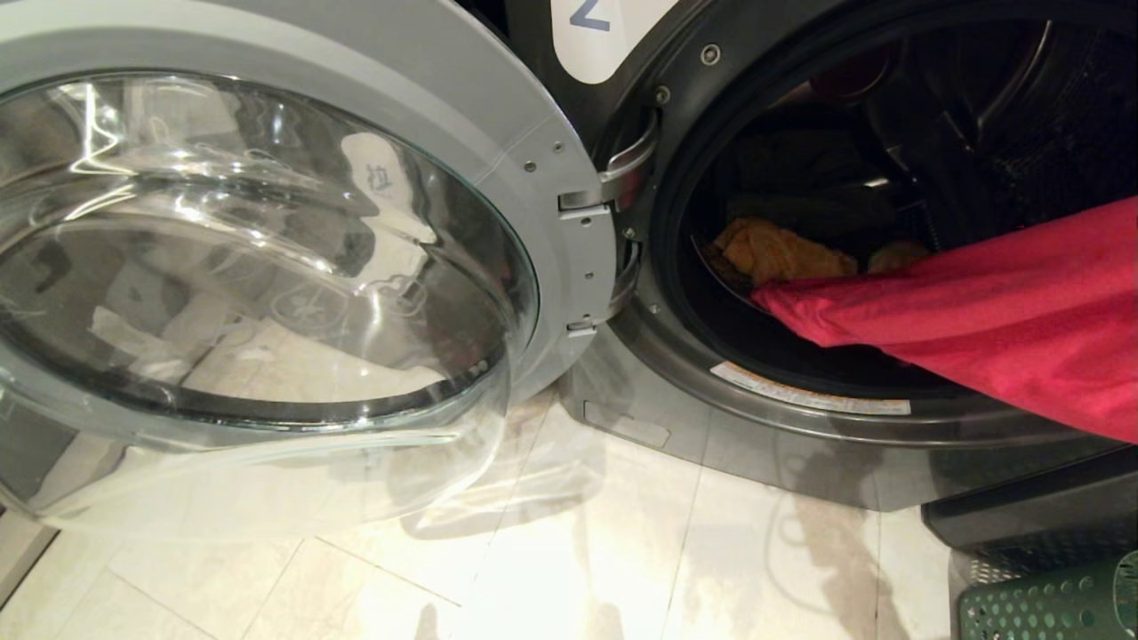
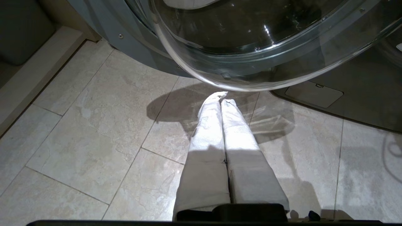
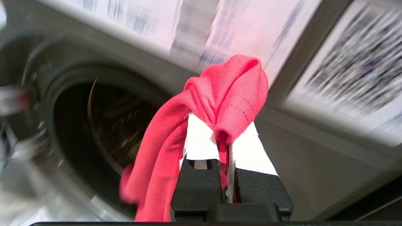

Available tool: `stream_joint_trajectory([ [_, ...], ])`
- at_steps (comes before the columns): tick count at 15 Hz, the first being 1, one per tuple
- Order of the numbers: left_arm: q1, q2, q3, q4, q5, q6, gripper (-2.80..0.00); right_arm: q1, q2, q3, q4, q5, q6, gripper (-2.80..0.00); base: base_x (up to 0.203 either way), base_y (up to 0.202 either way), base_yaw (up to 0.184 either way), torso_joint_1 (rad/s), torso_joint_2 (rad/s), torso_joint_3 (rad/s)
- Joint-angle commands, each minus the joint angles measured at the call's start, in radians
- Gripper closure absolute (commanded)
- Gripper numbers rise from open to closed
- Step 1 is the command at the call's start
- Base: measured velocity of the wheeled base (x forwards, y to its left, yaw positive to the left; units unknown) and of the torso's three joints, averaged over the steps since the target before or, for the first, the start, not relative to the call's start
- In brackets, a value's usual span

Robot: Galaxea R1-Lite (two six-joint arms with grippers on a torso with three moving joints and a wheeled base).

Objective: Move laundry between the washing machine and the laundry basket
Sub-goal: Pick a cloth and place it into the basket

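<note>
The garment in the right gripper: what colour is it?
Red, plain and unpatterned; clearest in the right wrist view, pinched in the right gripper.

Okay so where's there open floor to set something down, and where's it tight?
Bare tile floor lies open between the swung-open door and the laundry basket. The washing machine mouth is crowded: the red garment, pinched in the right gripper, trails out over yellow laundry.

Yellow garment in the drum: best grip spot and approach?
Pinch the raised fold of the yellow garment, where it bunches just inside the washing machine opening. Come straight in through the open front, slightly from above. The red garment drapes over the lip to its right, so keep left of it.
</note>
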Motion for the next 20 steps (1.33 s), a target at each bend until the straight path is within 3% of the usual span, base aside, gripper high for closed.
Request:
stream_joint_trajectory([
  [1,0.000,0.000,0.040,-0.001,0.001,0.000,0.00,0.000,0.032,-0.109,0.006,0.005,-0.031,0.00,0.000,0.000,0.000,0.000,0.00,0.000],
  [8,0.000,0.000,0.040,-0.001,-0.001,0.000,0.00,-0.004,0.195,-0.534,0.112,0.012,-0.050,0.00,0.000,0.000,0.000,0.000,0.00,0.000],
  [12,0.000,0.000,0.040,-0.001,-0.001,0.000,0.00,-0.004,0.200,-0.529,0.130,0.044,-0.110,0.00,0.000,0.000,0.000,0.000,0.00,0.000],
  [20,0.000,0.001,0.040,-0.001,0.001,0.000,0.00,-0.005,0.124,-0.456,0.146,0.048,-0.114,0.00,0.000,0.000,0.000,0.000,0.00,0.000],
])
